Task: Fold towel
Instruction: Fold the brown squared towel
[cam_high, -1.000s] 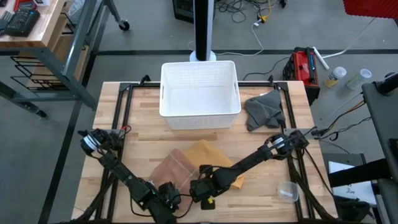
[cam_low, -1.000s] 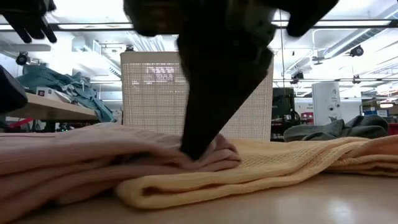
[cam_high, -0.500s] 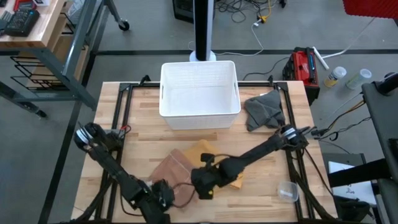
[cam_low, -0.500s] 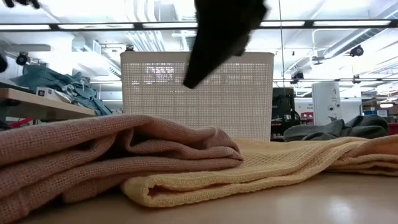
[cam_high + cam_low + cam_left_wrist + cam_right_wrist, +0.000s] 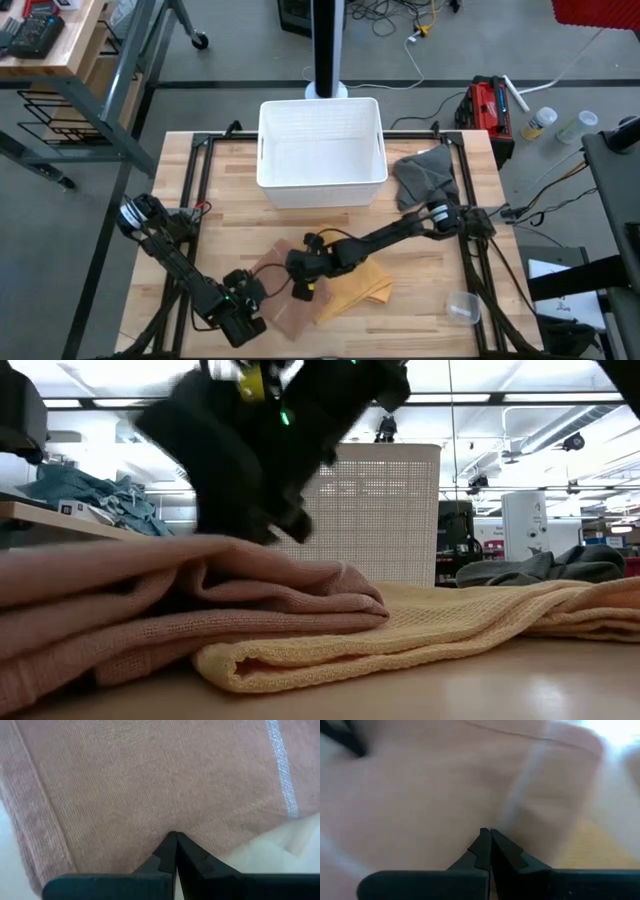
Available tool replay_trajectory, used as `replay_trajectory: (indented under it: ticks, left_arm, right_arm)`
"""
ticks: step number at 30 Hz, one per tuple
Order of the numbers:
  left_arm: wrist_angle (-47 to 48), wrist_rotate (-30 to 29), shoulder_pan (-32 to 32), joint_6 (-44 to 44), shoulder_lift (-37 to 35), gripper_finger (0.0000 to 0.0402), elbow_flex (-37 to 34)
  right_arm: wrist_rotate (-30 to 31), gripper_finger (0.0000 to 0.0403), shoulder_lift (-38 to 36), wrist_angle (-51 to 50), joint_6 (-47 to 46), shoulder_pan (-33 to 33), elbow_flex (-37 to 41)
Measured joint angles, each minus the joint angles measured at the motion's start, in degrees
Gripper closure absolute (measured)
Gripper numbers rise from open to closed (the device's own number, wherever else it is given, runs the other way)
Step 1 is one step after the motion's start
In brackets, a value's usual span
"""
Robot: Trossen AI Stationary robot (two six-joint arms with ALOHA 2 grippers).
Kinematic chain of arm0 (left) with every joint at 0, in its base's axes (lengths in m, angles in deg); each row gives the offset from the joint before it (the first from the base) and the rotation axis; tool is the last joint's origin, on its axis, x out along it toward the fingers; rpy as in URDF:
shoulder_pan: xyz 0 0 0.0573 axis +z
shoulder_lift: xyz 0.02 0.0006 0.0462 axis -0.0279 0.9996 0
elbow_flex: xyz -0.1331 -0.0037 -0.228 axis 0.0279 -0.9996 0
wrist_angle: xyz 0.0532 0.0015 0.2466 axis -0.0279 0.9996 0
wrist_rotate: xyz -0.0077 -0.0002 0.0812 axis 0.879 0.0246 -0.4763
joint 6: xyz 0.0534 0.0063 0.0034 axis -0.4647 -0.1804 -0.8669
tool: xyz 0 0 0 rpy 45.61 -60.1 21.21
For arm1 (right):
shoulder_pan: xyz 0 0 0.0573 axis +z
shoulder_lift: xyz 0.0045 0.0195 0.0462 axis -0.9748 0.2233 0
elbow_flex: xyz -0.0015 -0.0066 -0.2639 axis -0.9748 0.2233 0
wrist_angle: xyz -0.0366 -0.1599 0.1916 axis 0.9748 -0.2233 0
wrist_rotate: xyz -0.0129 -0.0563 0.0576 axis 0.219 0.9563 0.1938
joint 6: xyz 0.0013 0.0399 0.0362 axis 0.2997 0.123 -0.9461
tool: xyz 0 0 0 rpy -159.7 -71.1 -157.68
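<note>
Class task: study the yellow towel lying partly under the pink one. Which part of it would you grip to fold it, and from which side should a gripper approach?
Probably grip the yellow towel at its free corner on the right, approaching from the right side. The pink towel covers its left part, and both grippers, the left gripper and the right gripper, crowd that side.

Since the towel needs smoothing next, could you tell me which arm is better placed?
Probably the right: its claw, shut, sits over the pink towel, while the left claw, also shut, is at the towel's near edge.
</note>
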Motion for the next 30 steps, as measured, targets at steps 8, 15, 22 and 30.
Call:
replay_trajectory:
  ticks: [8,15,22,30]
  left_arm:
    - [2.32,1.33,-2.30,2.47,-1.61,0.0402,-0.10]
    - [3.45,-0.24,-5.09,6.78,-3.40,0.0402,0.27]
    - [-1.91,-13.01,-5.87,5.13,-3.46,0.0401,0.27]
    - [-4.08,-14.92,0.58,-7.26,-0.98,0.0402,-1.08]
  right_arm:
    - [3.23,0.0403,-2.90,-4.48,0.71,-0.23,-0.05]
    - [-1.77,0.0403,-7.23,-15.31,2.12,0.52,2.12]
    - [-5.74,0.0403,-12.30,-11.48,-0.06,1.42,15.39]
    - [-4.91,0.0403,-16.30,-4.02,-6.39,3.34,26.40]
